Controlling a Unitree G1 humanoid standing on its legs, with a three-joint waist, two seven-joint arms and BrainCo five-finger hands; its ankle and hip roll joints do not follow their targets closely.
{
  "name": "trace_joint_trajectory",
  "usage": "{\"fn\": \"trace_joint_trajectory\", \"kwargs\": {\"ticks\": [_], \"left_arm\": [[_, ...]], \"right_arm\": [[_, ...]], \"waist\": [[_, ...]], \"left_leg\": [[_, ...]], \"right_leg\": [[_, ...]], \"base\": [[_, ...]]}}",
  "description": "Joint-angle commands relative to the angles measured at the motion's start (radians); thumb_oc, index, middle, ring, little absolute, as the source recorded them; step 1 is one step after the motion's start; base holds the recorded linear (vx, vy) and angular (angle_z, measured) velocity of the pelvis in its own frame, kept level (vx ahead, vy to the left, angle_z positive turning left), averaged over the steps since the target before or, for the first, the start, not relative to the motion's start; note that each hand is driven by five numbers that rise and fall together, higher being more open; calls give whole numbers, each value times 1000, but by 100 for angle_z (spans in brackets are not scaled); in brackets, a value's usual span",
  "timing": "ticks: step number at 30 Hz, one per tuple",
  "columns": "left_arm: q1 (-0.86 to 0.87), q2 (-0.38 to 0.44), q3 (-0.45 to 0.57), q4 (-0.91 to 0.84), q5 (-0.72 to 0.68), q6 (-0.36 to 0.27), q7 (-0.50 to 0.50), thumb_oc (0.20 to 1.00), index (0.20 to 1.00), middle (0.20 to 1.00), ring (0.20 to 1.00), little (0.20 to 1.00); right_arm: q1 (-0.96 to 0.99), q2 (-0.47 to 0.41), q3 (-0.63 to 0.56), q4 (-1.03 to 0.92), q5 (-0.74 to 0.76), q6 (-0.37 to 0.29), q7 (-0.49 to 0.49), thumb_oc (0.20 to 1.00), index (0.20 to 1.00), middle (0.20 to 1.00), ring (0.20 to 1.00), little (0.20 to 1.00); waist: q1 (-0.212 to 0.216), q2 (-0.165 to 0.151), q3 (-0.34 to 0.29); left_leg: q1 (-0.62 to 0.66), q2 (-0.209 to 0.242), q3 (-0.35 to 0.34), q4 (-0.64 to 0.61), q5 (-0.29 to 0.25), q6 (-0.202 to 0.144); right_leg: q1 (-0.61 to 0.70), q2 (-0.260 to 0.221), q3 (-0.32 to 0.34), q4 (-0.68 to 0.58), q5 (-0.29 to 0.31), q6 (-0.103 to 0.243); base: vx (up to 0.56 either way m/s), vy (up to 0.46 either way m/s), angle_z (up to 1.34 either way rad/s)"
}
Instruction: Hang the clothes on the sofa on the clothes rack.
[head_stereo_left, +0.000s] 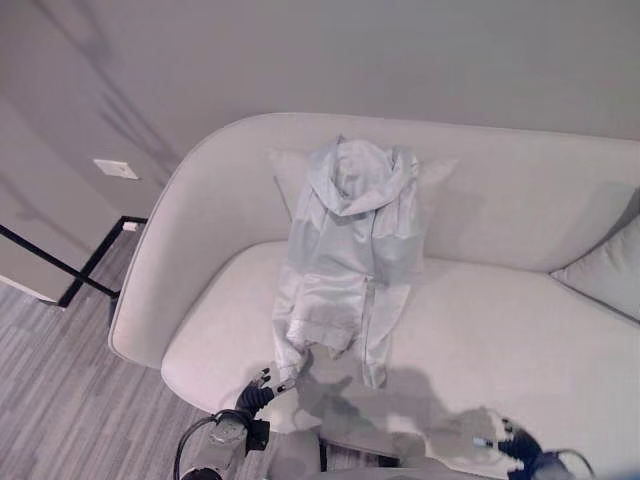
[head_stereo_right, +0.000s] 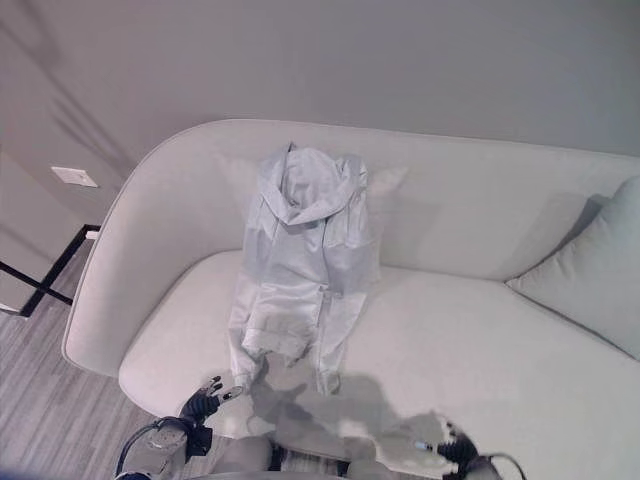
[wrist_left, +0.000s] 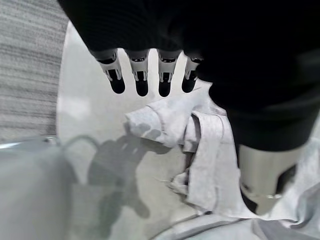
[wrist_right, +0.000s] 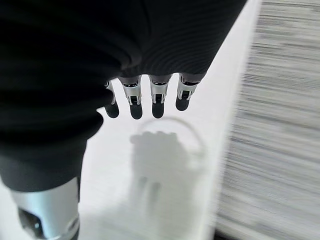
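Note:
A pale grey hooded jacket (head_stereo_left: 350, 240) lies draped down the backrest and seat of the light sofa (head_stereo_left: 500, 330), hood at the top, sleeves trailing toward the front edge. My left hand (head_stereo_left: 256, 396) hovers at the seat's front edge, just beside the jacket's left sleeve cuff (wrist_left: 165, 125); its fingers (wrist_left: 141, 80) are straight and open above the cloth, holding nothing. My right hand (head_stereo_left: 512, 442) hangs over the bare seat at the front right, open, with its fingers (wrist_right: 145, 102) extended over the cushion.
A light cushion (head_stereo_left: 605, 270) leans at the sofa's right end. A black pole stands on the striped floor left of the sofa, by the wall. A white wall plate (head_stereo_left: 115, 168) is above it.

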Motion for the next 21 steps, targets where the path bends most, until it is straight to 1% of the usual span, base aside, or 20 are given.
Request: {"fn": "trace_joint_trajectory", "kwargs": {"ticks": [1,2,3,4,5,6,7,8,9,10,11,12,13,14,16,17,18,19,21], "left_arm": [[-31,14,-4,-26,23,-27,9,1000,1000,1000,1000,1000],[-37,13,-14,-19,32,-26,11,1000,1000,1000,1000,1000],[-41,14,-23,-20,41,-28,12,1000,1000,1000,1000,1000],[-47,13,-30,-12,53,-29,11,1000,1000,1000,1000,1000],[-48,12,-39,3,73,-30,9,1000,1000,1000,1000,1000],[-62,17,-53,10,99,-34,7,1000,1000,1000,1000,1000],[-66,22,-54,9,105,-34,6,1000,1000,1000,1000,1000],[-71,28,-54,7,102,-36,9,1000,1000,1000,1000,1000],[-79,36,-37,9,87,-35,13,1000,1000,1000,1000,1000],[-83,37,-26,17,75,-35,16,1000,1000,1000,1000,1000],[-83,38,-26,17,75,-35,16,1000,1000,1000,1000,1000],[-87,45,-10,25,57,-35,23,1000,1000,1000,1000,1000],[-88,45,-10,25,57,-35,23,1000,1000,1000,1000,1000],[-88,52,-8,23,53,-34,25,1000,1000,1000,1000,1000],[-91,57,-10,-1,55,-32,29,1000,1000,1000,1000,1000],[-91,58,-11,-14,55,-32,30,1000,1000,1000,1000,1000],[-94,61,-18,-20,61,-28,29,1000,1000,1000,1000,1000],[-100,58,-18,-24,62,-29,32,1000,1000,1000,1000,1000],[-103,58,-27,-72,59,-31,38,1000,1000,1000,1000,1000]], "right_arm": [[20,-29,-9,-10,16,-13,-10,1000,1000,1000,1000,1000],[19,-32,-11,1,13,-9,-12,1000,1000,1000,1000,1000],[19,-32,-11,3,16,-7,-10,1000,1000,1000,1000,1000],[15,-32,-13,13,17,-6,-8,1000,1000,1000,1000,1000],[11,-31,-19,21,16,-5,-3,1000,1000,1000,1000,1000],[3,-23,-28,30,9,1,-8,1000,1000,1000,1000,1000],[1,-17,-32,28,7,2,-11,1000,1000,1000,1000,1000],[-5,-12,-33,28,9,2,-13,1000,1000,1000,1000,1000],[-19,3,-29,37,4,6,-18,1000,1000,1000,1000,1000],[-30,9,-24,38,3,4,-21,1000,1000,1000,1000,1000],[-30,9,-24,38,3,4,-21,1000,1000,1000,1000,1000],[-45,26,-15,42,6,4,-27,1000,1000,1000,1000,1000],[-45,26,-14,42,6,4,-27,1000,1000,1000,1000,1000],[-53,30,-2,27,8,-1,-30,1000,1000,1000,1000,1000],[-43,28,0,9,7,-5,-33,1000,1000,1000,1000,1000],[-38,24,0,-2,4,-6,-36,1000,1000,1000,1000,1000],[-24,23,-1,-15,1,-8,-43,1000,1000,1000,1000,1000],[-22,17,-1,-18,-1,-12,-49,1000,1000,1000,1000,1000],[-7,9,-14,-41,0,-14,-55,1000,1000,1000,1000,1000]], "waist": [[-7,-10,-1],[-13,-2,-6],[-16,13,-17],[-20,25,-29],[-26,41,-44],[-35,43,-55],[-36,39,-58],[-33,33,-57],[-25,25,-52],[-19,23,-47],[-18,22,-47],[-6,22,-39],[-6,22,-40],[-7,26,-32],[-18,27,-22],[-20,27,-24],[-20,22,-23],[-20,21,-24],[-33,18,-17]], "left_leg": [[20,117,-34,19,-58,15],[36,149,-39,2,-44,8],[43,152,-53,-11,-40,5],[67,152,-57,-46,-47,-10],[84,144,-54,-77,-58,-23],[102,104,-43,-102,-84,-23],[107,84,-35,-108,-95,-19],[109,56,-31,-107,-112,-4],[122,18,-11,-125,-131,22],[123,7,3,-132,-134,31],[123,6,4,-132,-134,31],[121,-9,32,-142,-135,47],[120,-10,32,-142,-135,47],[117,-17,44,-145,-130,57],[126,-33,35,-144,-130,71],[125,-37,35,-145,-127,75],[129,-42,40,-146,-129,78],[125,-48,38,-144,-129,77],[130,-50,27,-138,-128,78]], "right_leg": [[-13,-55,44,16,-54,119],[-14,-71,43,18,-60,127],[-11,-79,48,16,-65,137],[-8,-88,51,12,-61,147],[-5,-105,48,8,-53,163],[-22,-153,57,6,-24,185],[-33,-174,63,7,-6,194],[-50,-198,65,10,19,204],[-84,-229,80,23,59,214],[-100,-240,70,29,77,216],[-101,-241,71,29,78,216],[-132,-254,21,69,95,211],[-134,-254,22,70,95,212],[-153,-225,26,120,78,202],[-167,-147,96,165,29,186],[-170,-116,113,166,16,181],[-158,-90,106,147,3,167],[-131,-86,103,121,-5,169],[-144,-46,156,124,-6,161]], "base": [[62,290,19],[100,345,22],[122,373,24],[138,422,27],[109,578,11],[64,554,2],[12,535,11],[-42,462,0],[-72,463,-3],[-66,324,-33],[-81,253,-42],[-50,146,-40],[-65,272,-37],[-5,182,-29],[12,176,-34],[22,66,-11],[12,8,16],[17,-23,34],[17,-55,25]]}}
